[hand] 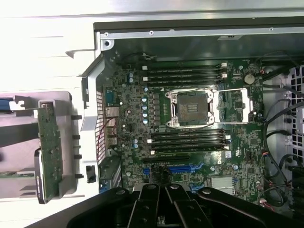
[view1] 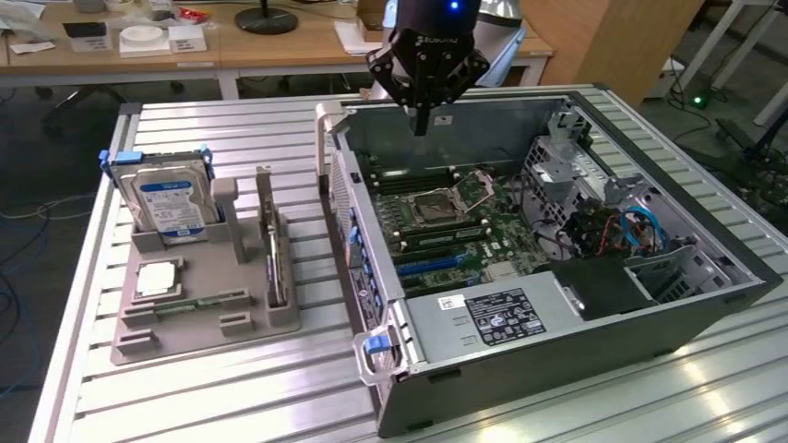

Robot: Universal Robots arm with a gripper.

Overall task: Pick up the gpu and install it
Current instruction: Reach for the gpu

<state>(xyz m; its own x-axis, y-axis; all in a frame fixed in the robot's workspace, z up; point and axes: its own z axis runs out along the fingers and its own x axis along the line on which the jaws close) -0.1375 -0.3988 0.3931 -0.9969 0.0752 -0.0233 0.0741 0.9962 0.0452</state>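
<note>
The gpu (view1: 272, 268) stands on edge in a slot of the grey holder tray (view1: 185, 337), on the exterior view's left and just beside the open computer case (view1: 689, 305). Nothing is touching it. The same tray holds the hard drive (view1: 170, 205), upright with its blue label, further to the exterior view's left. A narrow memory stick (view1: 203, 301) lies flat near the tray's near edge.

The gripper (view1: 423, 122) hangs over the far part of the case, above the motherboard (view1: 456, 221) and well apart from the gpu. Its jaws are closed together and hold nothing.

The case lies on its side on the slatted table (view1: 185, 406) with the panel off. The blue expansion slots (view1: 425, 263) near the middle of the board look unoccupied, as far as can be told.

Progress, as judged: none visible. The card is not yet picked up and nothing is seated in the case, so both the pickup and the install remain.
</note>
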